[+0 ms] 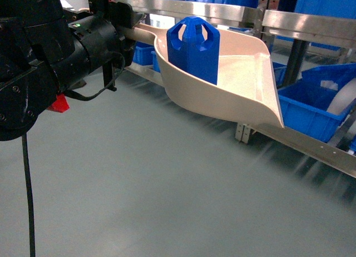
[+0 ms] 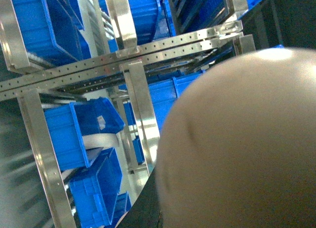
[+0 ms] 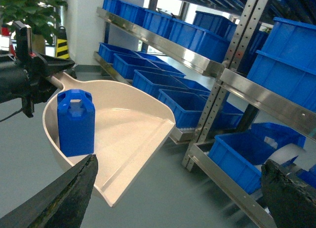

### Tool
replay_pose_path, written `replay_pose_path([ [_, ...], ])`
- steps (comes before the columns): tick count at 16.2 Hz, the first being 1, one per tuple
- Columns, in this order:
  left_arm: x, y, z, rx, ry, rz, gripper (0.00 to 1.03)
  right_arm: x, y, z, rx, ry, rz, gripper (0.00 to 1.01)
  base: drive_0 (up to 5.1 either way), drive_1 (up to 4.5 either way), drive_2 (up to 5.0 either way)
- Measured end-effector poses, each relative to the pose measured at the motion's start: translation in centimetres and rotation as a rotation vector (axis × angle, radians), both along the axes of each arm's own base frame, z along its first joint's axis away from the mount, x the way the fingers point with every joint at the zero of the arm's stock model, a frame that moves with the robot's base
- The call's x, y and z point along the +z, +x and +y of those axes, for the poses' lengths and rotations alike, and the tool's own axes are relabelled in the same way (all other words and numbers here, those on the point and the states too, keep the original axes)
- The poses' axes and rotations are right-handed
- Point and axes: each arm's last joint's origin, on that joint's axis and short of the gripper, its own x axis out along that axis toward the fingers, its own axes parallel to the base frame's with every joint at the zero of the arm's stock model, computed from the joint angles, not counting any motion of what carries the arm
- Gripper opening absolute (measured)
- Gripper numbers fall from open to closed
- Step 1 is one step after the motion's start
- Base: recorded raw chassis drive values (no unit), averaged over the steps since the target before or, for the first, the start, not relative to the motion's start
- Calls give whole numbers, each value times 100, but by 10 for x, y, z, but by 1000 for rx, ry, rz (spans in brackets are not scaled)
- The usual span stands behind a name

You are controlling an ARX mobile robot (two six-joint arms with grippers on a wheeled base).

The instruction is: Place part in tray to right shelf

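Overhead and to the far right, the right shelf [image 1: 233, 13] is filling the background: a wide steel rack with shiny front rails, its levels crowded with large blue crates [image 1: 311, 109], and a lower rail is running near the floor on the right. Against it, the left arm [image 1: 67, 45], black and bulky, is reaching in from the left and carrying the tray [image 1: 245, 84], a pale beige scoop, by its long handle. The left gripper [image 3: 37, 72] is clamping that handle where it meets the bowl, as the right wrist view is showing; its own wrist camera is seeing mostly the blurred pale underside of the scoop. The tray is hanging in the air above grey floor, front lip pointing right toward the rack and not yet touching it. Standing upright at the near, handle end of the bowl is the part [image 1: 193, 48], a small bright blue block with a sloped, cut-out top. It is looking like stiff, light plastic resting loose on a smooth surface, so it is likely to slide or topple if the scoop is tilting; holding the handle level seems the safer grip. The right gripper [image 3: 180, 198] is appearing only as two dark fingertips [image 3: 66, 201] spread far apart at the bottom corners, holding nothing.
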Motion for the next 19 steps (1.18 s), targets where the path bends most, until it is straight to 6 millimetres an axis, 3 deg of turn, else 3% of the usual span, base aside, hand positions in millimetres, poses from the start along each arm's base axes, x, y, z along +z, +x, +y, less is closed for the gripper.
replay_pose_path([
  [19, 0, 0, 0, 1, 0, 0, 13, 0, 0, 0, 0, 0, 0, 98, -163, -163, -163],
])
